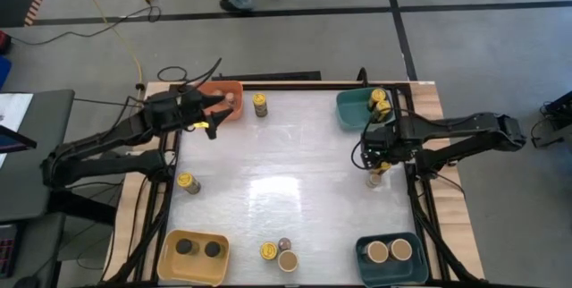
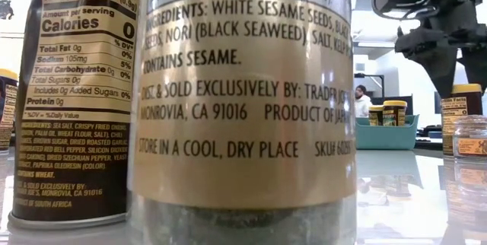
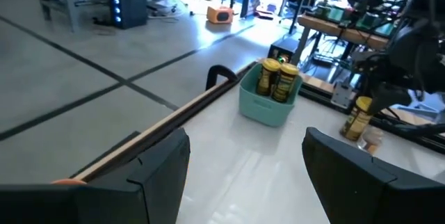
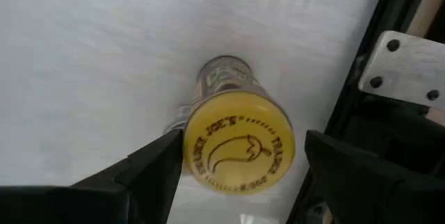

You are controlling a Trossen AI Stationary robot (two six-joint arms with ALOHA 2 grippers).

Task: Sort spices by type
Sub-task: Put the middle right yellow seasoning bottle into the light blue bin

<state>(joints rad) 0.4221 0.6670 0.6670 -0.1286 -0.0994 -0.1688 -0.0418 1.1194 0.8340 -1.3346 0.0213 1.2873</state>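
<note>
Tabletop (image 1: 295, 172) centre bare, jars (image 1: 277, 254) edgeward

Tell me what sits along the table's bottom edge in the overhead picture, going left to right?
Yellow bin with two black-lidded jars → yellow-lidded jar → tan-lidded jar → dark teal bin with two tan-lidded jars.

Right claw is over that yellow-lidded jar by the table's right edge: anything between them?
Nothing visible. The right claw hangs open directly above the yellow-lidded dark cylindrical jar, one finger on each side of the lid and clear space between.
</note>
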